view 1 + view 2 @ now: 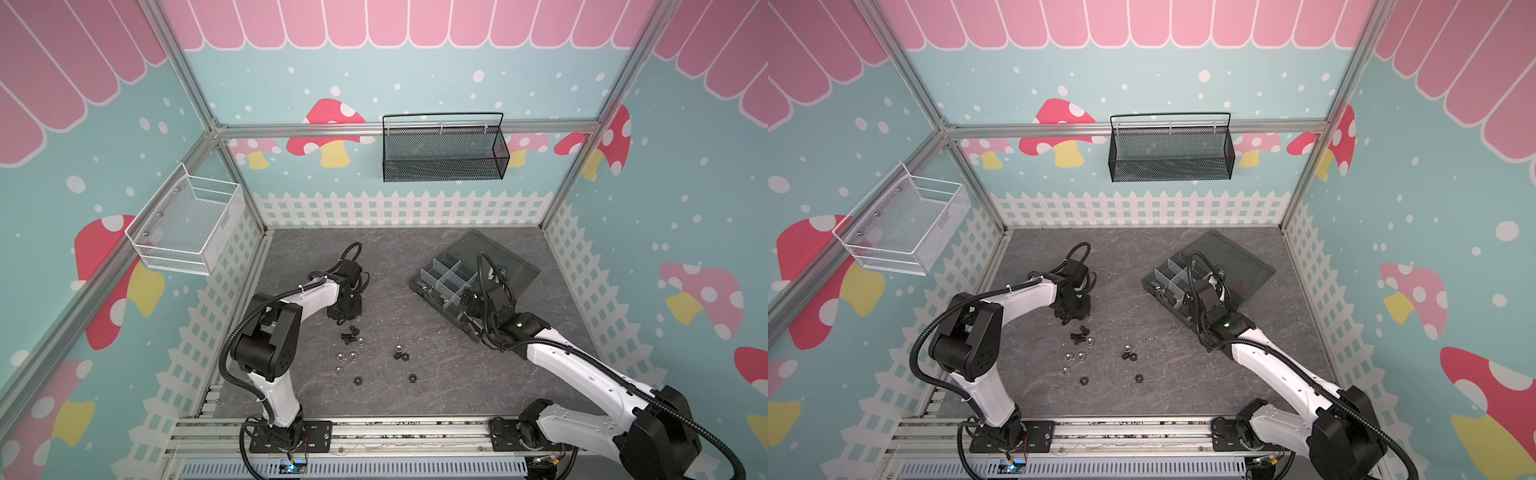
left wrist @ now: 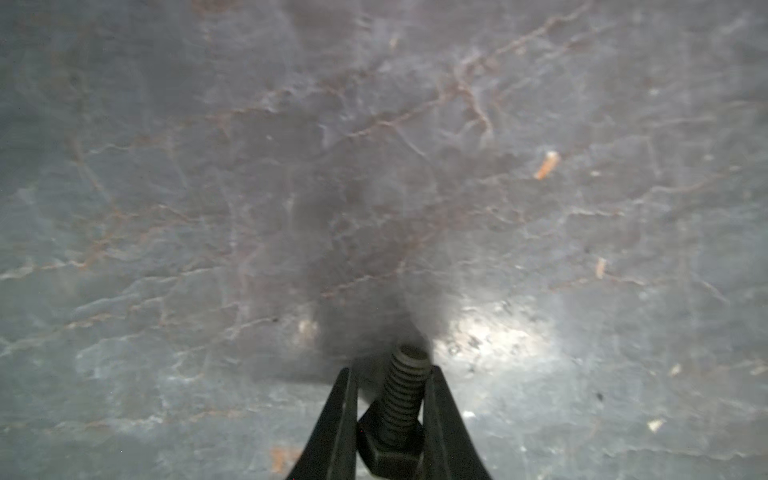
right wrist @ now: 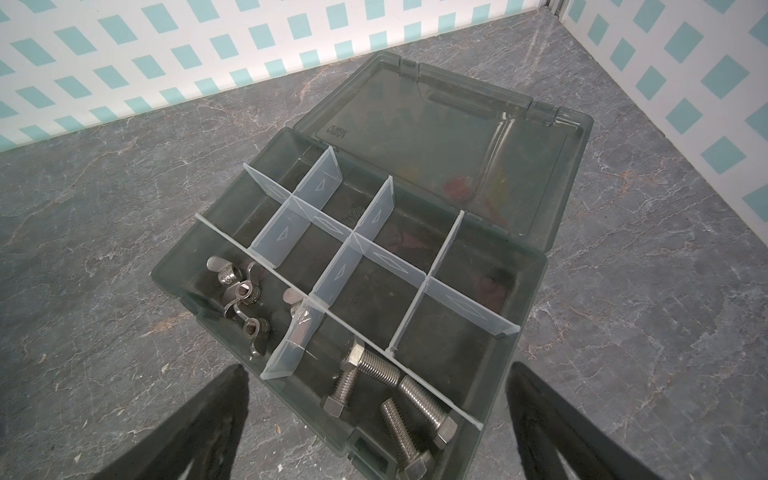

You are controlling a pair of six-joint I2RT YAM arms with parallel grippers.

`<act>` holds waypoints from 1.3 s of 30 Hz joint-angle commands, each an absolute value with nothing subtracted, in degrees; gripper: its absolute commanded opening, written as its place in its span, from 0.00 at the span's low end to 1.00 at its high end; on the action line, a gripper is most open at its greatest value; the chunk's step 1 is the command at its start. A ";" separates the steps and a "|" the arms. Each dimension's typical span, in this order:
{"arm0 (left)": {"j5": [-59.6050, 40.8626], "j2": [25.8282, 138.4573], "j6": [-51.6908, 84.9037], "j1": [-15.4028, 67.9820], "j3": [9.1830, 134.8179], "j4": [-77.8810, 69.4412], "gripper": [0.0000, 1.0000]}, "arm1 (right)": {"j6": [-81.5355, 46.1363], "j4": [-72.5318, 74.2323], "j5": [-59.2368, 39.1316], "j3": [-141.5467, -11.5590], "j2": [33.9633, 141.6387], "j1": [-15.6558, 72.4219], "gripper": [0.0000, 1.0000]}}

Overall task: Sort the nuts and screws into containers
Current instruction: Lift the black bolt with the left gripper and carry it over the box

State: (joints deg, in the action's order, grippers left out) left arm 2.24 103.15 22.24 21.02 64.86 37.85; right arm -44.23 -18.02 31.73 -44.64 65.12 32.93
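Grey marbled table (image 2: pixel 166 166): arm bent low, my left gripper (image 2: pixel 390 370) pinches a black bolt (image 2: pixel 405 386); right gripper (image 3: pixel 376 368) spread above organizer box (image 3: pixel 532 291).

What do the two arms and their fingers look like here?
Both arms have white link shells and black joint housings. Black corrugated conduit runs along the left arm and the right arm; white cable ties bind the left one. A small green light glows near the right wrist. The fingers are black, flat and tapered.
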 commanded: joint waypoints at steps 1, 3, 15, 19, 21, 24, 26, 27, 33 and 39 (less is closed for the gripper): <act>1.21 99.98 24.80 25.06 66.89 36.97 0.12 | -45.93 -18.66 32.55 -45.70 65.04 32.55 0.98; 0.95 99.90 25.70 27.59 68.67 36.05 0.11 | -45.94 -18.63 32.52 -45.70 65.08 32.55 0.98; -6.30 108.20 31.00 35.58 83.50 24.37 0.11 | -46.27 -18.75 32.51 -44.35 62.53 32.55 0.98; -6.85 114.14 31.46 37.10 91.34 23.55 0.10 | -46.29 -19.12 32.77 -44.03 60.86 32.55 0.98; -7.04 117.11 31.88 37.36 95.29 23.60 0.09 | -46.35 -19.39 33.05 -44.01 60.07 32.58 0.98; -6.70 121.11 32.43 37.45 100.40 23.70 0.09 | -46.48 -19.39 33.28 -43.78 58.95 32.57 0.98; -6.60 123.19 32.61 37.45 103.08 23.68 0.09 | -46.47 -19.41 33.23 -43.59 58.34 32.53 0.98; -6.40 124.14 32.67 37.44 104.33 23.68 0.10 | -46.53 -19.39 33.29 -43.47 58.19 32.54 0.98; -6.88 129.06 32.69 37.36 110.55 24.16 0.11 | -46.47 -19.40 32.98 -43.41 58.31 32.53 0.98; -8.07 134.34 32.39 37.39 117.69 26.65 0.15 | -46.58 -19.34 32.47 -43.85 58.89 32.60 0.98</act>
State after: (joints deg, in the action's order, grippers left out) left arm -7.03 132.33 31.97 37.41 114.41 25.32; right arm -45.32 -18.63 32.10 -43.99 58.74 32.93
